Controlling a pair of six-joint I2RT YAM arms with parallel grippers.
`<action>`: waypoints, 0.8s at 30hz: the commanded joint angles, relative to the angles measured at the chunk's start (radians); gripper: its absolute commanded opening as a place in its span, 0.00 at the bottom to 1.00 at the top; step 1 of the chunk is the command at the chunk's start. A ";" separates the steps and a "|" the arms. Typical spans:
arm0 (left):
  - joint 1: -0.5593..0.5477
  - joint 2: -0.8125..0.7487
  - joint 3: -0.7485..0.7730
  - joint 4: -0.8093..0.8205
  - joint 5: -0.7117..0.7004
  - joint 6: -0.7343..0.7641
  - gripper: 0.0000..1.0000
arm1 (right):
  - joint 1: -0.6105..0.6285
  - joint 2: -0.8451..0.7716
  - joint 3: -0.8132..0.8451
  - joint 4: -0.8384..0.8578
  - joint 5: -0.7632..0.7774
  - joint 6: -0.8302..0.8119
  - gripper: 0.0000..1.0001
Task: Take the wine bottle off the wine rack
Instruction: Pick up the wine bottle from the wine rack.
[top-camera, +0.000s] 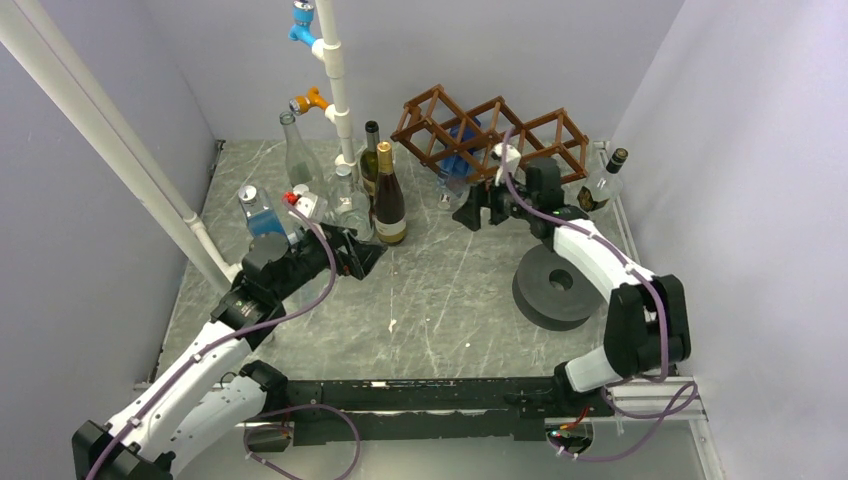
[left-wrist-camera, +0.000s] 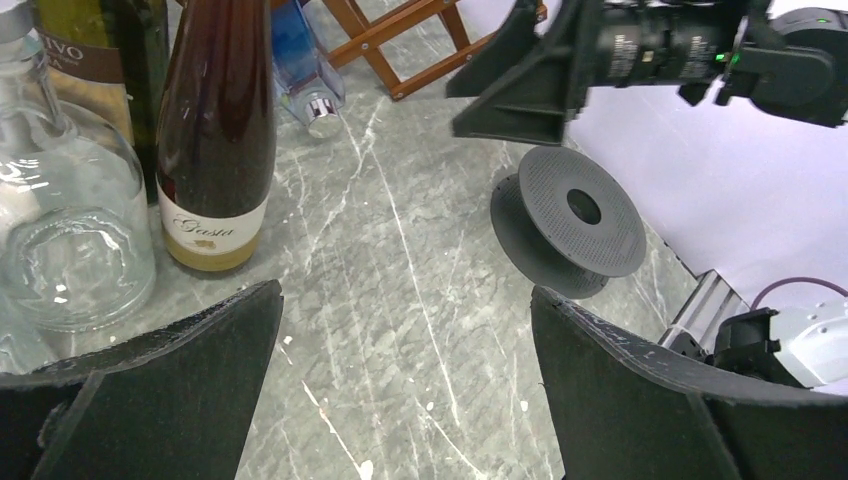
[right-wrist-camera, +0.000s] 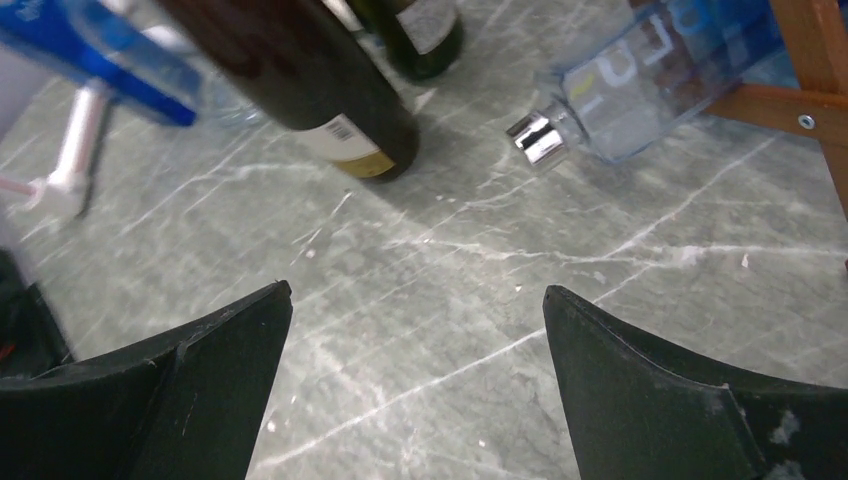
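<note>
The brown wooden wine rack (top-camera: 490, 135) stands at the back of the table. A clear blue-tinted bottle (top-camera: 460, 155) lies in one of its cells, neck slanting down toward the table. In the right wrist view this bottle (right-wrist-camera: 650, 70) has a silver cap (right-wrist-camera: 537, 140) just above the table, beside a rack slat (right-wrist-camera: 800, 95). My right gripper (top-camera: 470, 212) is open and empty, well above the table in front of the rack and short of the cap; its jaws (right-wrist-camera: 417, 293) frame bare table. My left gripper (top-camera: 365, 255) is open and empty by the standing bottles, also bare between its jaws (left-wrist-camera: 405, 290).
A brown bottle with a gold top (top-camera: 388, 195), a dark green bottle (top-camera: 371, 155) and clear glass bottles (top-camera: 298, 150) stand at the back left. Another bottle (top-camera: 600, 180) stands right of the rack. A grey spool (top-camera: 555, 285) lies near the right arm. A white pipe (top-camera: 335, 80) rises at the back.
</note>
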 joint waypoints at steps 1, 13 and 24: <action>-0.003 -0.010 -0.002 0.053 0.056 -0.008 0.99 | 0.083 0.078 0.083 0.084 0.353 0.109 1.00; -0.002 -0.116 -0.105 0.060 0.019 0.006 0.99 | 0.121 0.240 0.149 0.239 0.489 0.191 1.00; -0.003 -0.139 -0.113 0.026 -0.005 0.012 0.99 | 0.125 0.375 0.209 0.310 0.603 0.311 1.00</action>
